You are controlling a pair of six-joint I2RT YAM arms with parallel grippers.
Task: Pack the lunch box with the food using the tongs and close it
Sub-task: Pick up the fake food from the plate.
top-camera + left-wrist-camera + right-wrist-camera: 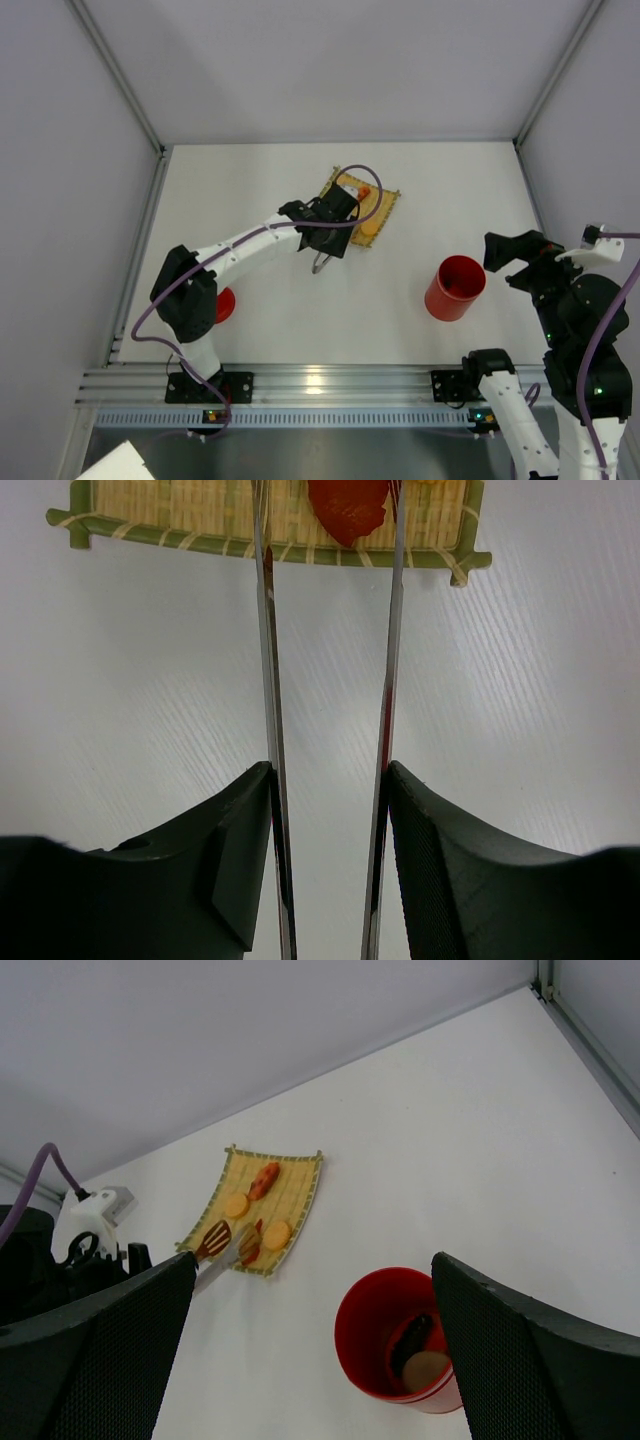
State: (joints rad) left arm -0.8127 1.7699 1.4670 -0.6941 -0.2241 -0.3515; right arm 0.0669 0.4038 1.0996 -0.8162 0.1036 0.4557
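My left gripper (pixel 330 775) is shut on the tongs (pixel 268 680), one pad against each slim metal arm. The tong tips (pixel 214 1239) reach over the near edge of the yellow woven mat (pixel 385 205), and a red food piece (pixel 347 508) lies between them on the mat. Two yellow rounds (pixel 277 1235) and an orange-red piece (pixel 265 1180) also lie on the mat. The red lunch box (pixel 455 288) stands upright and uncovered, with a dark piece (pixel 412 1335) and a pale round piece (pixel 425 1368) inside. My right gripper (pixel 510 262) hangs open just right of the box.
The red lid (pixel 224 305) lies by the left arm's base, partly hidden behind the arm. Grey walls enclose the white table on three sides. A metal rail runs along the near edge.
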